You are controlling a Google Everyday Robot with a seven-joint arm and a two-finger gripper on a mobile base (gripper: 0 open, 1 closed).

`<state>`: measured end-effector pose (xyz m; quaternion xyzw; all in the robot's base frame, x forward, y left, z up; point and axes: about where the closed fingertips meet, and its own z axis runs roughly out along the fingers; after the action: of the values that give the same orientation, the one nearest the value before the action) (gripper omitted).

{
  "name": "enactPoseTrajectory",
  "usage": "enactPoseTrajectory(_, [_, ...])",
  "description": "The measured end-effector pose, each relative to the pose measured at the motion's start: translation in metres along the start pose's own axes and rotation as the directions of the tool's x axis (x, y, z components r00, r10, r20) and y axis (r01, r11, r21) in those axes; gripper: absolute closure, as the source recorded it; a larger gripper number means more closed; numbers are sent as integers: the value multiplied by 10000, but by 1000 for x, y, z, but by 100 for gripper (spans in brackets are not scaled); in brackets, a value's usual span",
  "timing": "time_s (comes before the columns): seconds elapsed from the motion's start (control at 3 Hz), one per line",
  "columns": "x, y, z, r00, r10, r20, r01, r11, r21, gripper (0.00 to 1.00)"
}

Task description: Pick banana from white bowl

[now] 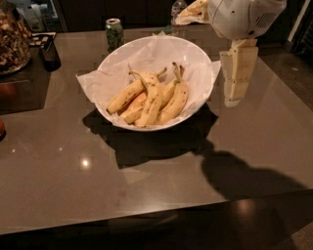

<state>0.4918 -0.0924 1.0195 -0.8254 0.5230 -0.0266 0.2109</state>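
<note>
Gripper (234,97) up at 3 o'clock of the white bowl (146,126), pointing down, above the table (73,171) and just outside the bowl's rim, apart from it. Degree of opening: fully open. Nothing seen in its hold. Above it, the rounded white arm housing (242,17) at the top right.

Inside the bowl, on crinkled white paper (90,85), a bunch of yellow bananas lying side by side. The banana (175,101), plump and lightly speckled, on the 3 o'clock edge of the bunch, nearest the gripper, dark stem toward 12 o'clock, touching its neighbour. At the middle of the bunch, a slimmer, more speckled banana (151,97) lying across the others.

Beyond the bowl, toward 11 o'clock, an upright green can (114,33); toward 12 o'clock, a clear bottle (178,10). Dark shadows on the table toward 6 o'clock of the bowl and the gripper.
</note>
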Motion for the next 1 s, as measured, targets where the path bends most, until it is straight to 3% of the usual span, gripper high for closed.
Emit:
enactPoseTrajectory(0.33, [0,-17,15,9971,-290,702,265,9990,370,0])
enactPoseTrajectory(0.67, [-3,-45,43,9660,-1165,2307,1034,9923,682,0])
enactPoseTrajectory(1.0, [-12,-68,79,9024,-1509,4037,1295,9884,800,0])
